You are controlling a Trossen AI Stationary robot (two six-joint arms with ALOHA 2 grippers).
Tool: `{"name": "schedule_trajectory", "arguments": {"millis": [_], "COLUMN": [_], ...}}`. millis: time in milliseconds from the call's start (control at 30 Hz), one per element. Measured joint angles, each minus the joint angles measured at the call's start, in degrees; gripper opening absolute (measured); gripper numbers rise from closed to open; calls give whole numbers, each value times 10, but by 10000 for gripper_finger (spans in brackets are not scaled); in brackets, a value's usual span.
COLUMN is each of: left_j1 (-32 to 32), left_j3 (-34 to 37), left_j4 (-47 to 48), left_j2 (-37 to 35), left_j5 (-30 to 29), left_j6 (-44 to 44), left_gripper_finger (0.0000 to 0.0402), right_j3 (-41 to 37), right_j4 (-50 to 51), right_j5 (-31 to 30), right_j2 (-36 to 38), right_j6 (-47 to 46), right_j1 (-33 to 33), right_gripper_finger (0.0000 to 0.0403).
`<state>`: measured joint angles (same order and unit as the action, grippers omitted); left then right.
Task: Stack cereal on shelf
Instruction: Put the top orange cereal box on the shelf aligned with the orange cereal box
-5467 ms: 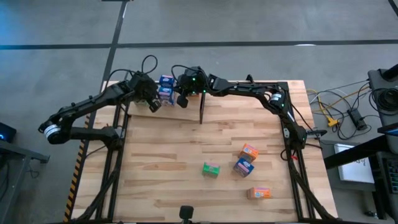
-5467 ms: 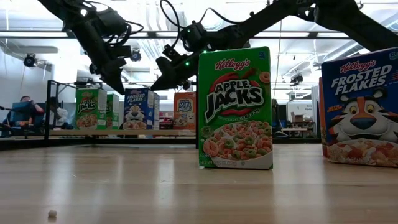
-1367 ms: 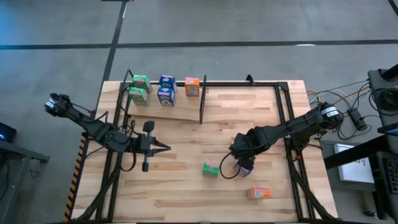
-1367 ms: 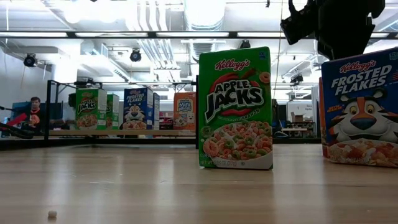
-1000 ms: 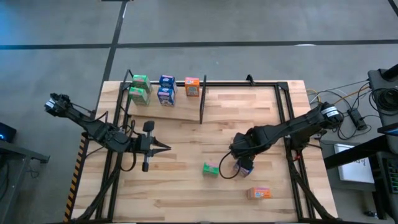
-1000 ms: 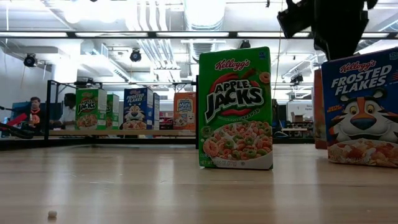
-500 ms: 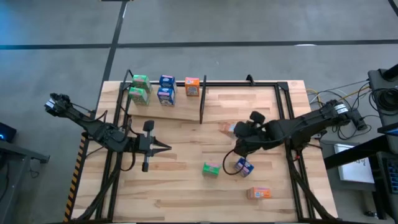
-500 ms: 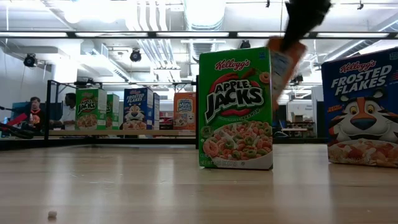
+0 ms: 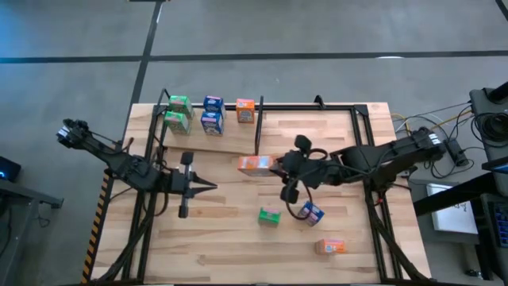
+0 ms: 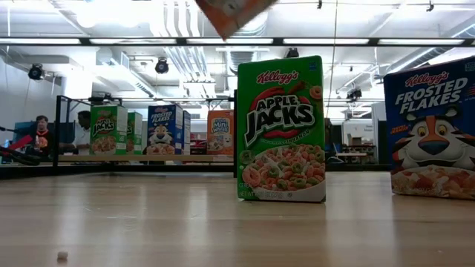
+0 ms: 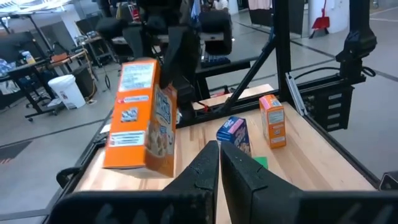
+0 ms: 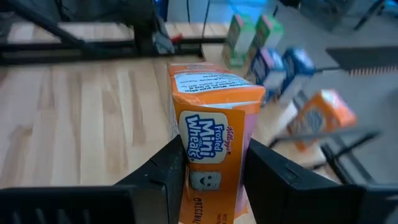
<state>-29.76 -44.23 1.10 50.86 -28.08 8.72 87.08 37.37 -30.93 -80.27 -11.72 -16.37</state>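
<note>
Near the divider rod: the right hand (image 9: 274,166) is clamped on an orange cereal box (image 9: 255,164), carried above the desk (image 9: 222,238) just on the near side of the black divider rod (image 9: 258,131).
Held box: in the right wrist view the fingers (image 12: 168,171) press both narrow sides of the orange box (image 12: 214,155); it is off the desk and tilted.
Shelf: the plank shelf (image 9: 206,133) sits to the left of the rod, along the desk's back edge. Two green boxes (image 9: 178,113), two blue boxes (image 9: 212,114) and one orange box (image 9: 245,110) stand on it.
Left hand: the left hand (image 9: 208,187) waits with its fingers together, well to the left of the rod and nearer the front, holding nothing.
Boxes left on the desk: a green box (image 9: 269,215), a blue box (image 9: 312,213) and another orange box (image 9: 330,247), all well on the near side of the rod.
Step in hand: likely the carry of the orange box toward the shelf.
Next move calls for: probably bringing the box upright and setting it beside or on the shelved orange one, just left of the rod, without knocking the blue pair.
Hard to make out: the low view cuts the held box (image 10: 231,13) off at its top edge and hides the right hand. Nine boxes can be counted.
</note>
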Motion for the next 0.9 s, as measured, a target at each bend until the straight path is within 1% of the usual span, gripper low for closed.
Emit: {"name": "schedule_trajectory", "arguments": {"millis": [167, 400, 533, 667, 800, 900], "left_j1": [0, 0, 0, 0, 0, 0], "left_j3": [0, 0, 0, 0, 0, 0], "left_j4": [8, 19, 20, 25, 24, 25], "left_j2": [-9, -24, -29, -33, -40, -46], "left_j5": [0, 0, 0, 0, -1, -3], "left_j6": [0, 0, 0, 1, 13, 13], "left_gripper_finger": [0, 0, 0, 0, 0, 0], "right_j3": [94, 232, 302, 350, 378, 386], "right_j4": [12, 109, 172, 219, 231, 232], "right_j5": [0, 1, 31, 44, 48, 81], "right_j2": [-55, -140, -193, -236, -273, -295], "right_j6": [52, 82, 88, 111, 144, 164], "right_j1": [23, 72, 108, 144, 178, 203], "right_gripper_finger": [126, 124, 126, 127, 127, 127]}}
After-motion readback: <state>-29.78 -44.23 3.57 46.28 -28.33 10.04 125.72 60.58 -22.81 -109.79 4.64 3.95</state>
